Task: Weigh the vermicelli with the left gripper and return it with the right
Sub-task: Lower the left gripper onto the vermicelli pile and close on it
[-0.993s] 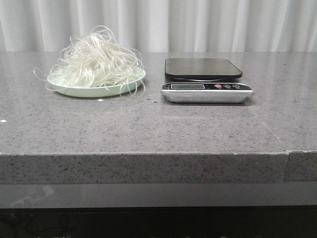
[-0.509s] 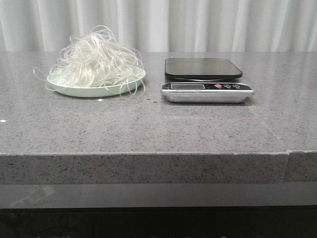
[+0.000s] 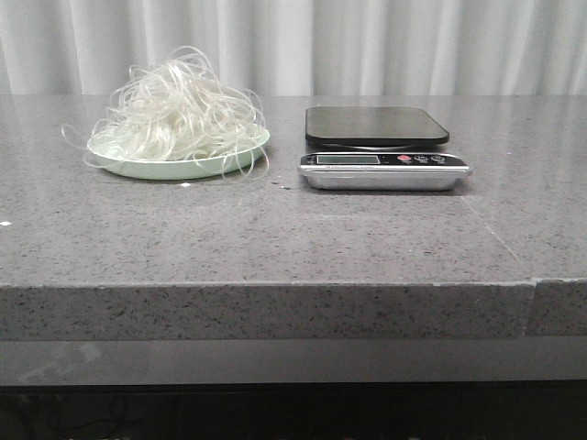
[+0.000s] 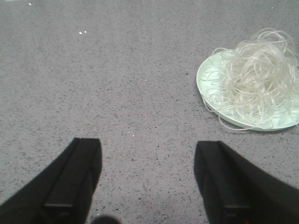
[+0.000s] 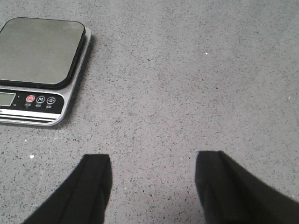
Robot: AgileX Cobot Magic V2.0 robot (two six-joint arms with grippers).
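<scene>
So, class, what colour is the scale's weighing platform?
Black, on a silver base; the scale shows best in the right wrist view.

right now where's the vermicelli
In the front view the vermicelli is heaped on the pale green plate at the back left of the table, just left of the kitchen scale; nothing is on the scale.

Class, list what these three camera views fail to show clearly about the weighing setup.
- Scale display reading: too small in the front view, cut by the frame edge in the right wrist view.
- Plate: one side cut off in the left wrist view.
- Plate centre: covered by the vermicelli.
- Both arms: absent from the front view.
</scene>
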